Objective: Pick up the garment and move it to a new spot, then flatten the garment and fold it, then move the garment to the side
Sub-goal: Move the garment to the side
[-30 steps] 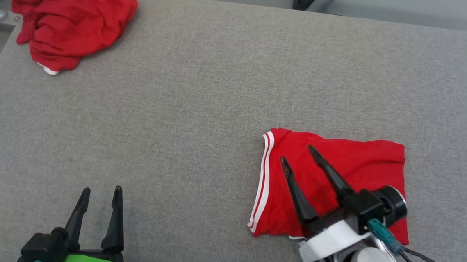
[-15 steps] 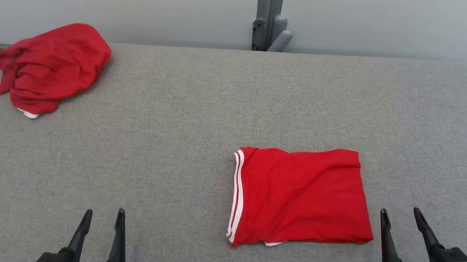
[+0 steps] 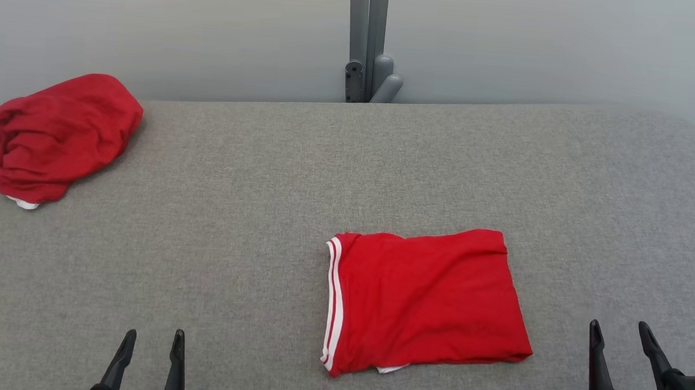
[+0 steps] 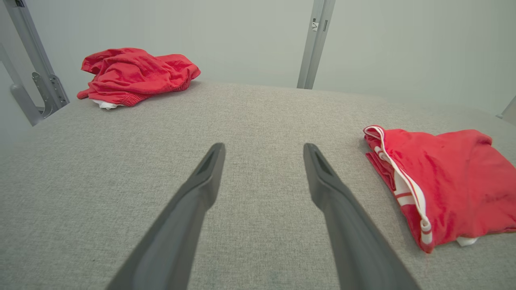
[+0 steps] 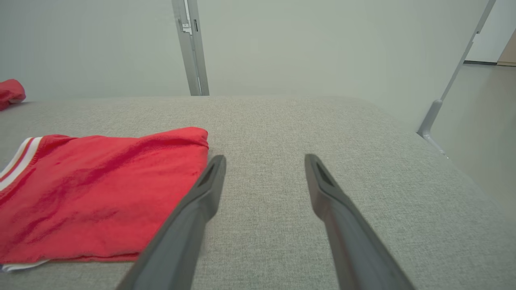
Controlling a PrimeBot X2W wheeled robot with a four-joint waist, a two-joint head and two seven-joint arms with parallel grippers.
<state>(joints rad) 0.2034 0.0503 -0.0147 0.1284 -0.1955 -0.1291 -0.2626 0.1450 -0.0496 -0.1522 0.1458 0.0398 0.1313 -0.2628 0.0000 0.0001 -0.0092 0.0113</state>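
The garment (image 3: 425,301) is red with white stripes along its left edge, folded into a flat rectangle right of the table's middle; it also lies at right in the left wrist view (image 4: 447,181) and at left in the right wrist view (image 5: 92,193). My left gripper (image 3: 154,335) (image 4: 264,148) stands open at the lower left, well apart from it. My right gripper (image 3: 619,327) (image 5: 264,159) is open at the lower right, just right of the garment's edge, holding nothing.
A second red garment (image 3: 52,134) (image 4: 135,74) lies crumpled at the far left corner of the grey padded table (image 3: 261,201). A grey post (image 3: 367,37) rises behind the table's far edge. The table's right edge drops off near my right arm (image 5: 463,177).
My right gripper has come off the folded garment and drawn back to the lower right, open. The head camera has tilted up, so the whole scene sits lower in view.
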